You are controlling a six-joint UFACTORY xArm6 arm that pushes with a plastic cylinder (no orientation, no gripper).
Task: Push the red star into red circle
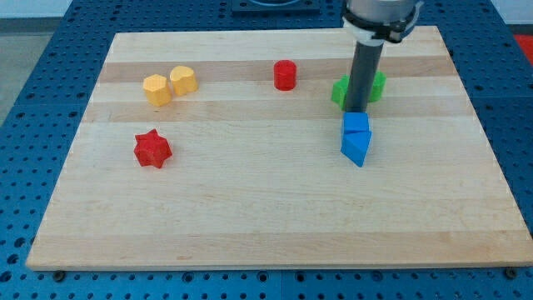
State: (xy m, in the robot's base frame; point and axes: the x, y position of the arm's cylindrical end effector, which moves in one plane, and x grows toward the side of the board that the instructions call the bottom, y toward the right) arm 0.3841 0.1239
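Trouble is likely: red star (152,149) sits far to the view's left of my tip (356,110), red circle (286,75) between; no fingers exist, and an off-centre shove could spin it wide.

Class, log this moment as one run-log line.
my tip: touching blue blocks | red star: untouched, view's left | red circle: top centre
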